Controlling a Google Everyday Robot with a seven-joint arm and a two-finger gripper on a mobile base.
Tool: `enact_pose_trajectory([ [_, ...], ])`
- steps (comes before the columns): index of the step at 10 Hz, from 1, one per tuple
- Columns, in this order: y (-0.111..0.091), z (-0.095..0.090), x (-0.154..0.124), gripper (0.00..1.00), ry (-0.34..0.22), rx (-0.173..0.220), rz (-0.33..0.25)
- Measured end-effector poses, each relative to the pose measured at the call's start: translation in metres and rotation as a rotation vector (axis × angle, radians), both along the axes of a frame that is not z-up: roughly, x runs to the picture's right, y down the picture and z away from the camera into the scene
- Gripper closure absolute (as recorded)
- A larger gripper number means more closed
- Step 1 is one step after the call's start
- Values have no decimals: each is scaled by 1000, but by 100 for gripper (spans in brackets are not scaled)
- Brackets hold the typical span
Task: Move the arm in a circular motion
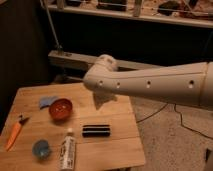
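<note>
Arm (pixel 150 84) stretched in from the right, elbow above the wooden surface (pixel 115 145), right of the red bowl (pixel 60 108) and behind the black bar (pixel 95 130). Gripper out of sight; grip state unknown.

Cream-white arm (pixel 150 85), red bowl (pixel 60 108)

wooden table (pixel 116 131), red bowl (pixel 60 108), orange knife (pixel 14 134), bottle (pixel 67 149)
</note>
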State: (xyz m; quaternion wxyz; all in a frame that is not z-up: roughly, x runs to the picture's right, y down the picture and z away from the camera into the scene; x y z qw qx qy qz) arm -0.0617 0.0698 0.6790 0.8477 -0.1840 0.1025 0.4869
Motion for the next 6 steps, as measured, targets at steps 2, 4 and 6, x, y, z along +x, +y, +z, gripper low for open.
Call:
enact_pose_trajectory([
  [2,-11,-1,-69,35,-98,32,-90],
  [4,-45,5,-116,35,-140,91,-156],
  [6,-101,14,-135,35,-138,165,-165],
])
